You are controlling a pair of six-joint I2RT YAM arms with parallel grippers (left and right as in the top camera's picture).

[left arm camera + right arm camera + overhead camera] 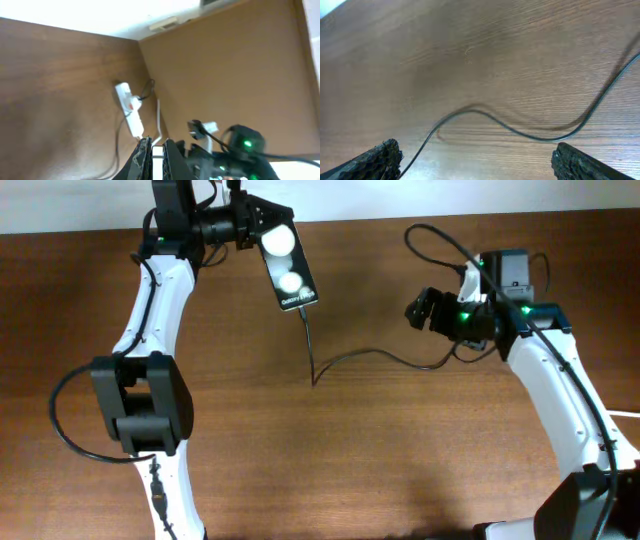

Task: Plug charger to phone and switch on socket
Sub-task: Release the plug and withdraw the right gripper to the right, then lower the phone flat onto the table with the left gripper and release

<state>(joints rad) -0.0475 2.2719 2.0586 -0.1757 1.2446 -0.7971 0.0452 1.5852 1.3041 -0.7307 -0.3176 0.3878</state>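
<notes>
My left gripper (252, 230) is shut on the far end of the black phone (287, 270), whose face shows two white circles. In the left wrist view the fingers (157, 152) clamp the phone's pale edge (157, 162). The thin black charger cable (360, 356) meets the phone's near end, bends on the table and runs right toward my right arm. My right gripper (420, 310) is open and empty, and its wide-apart fingers (475, 157) hover over the cable (520, 131). The white socket strip (129, 107) with red marks lies on the table in the left wrist view. In the overhead view my right arm mostly hides it.
Thick black robot cables (440, 242) loop at the back right near my right arm. A white cord (159, 116) runs beside the strip. The table's back edge (350, 218) is just behind the phone.
</notes>
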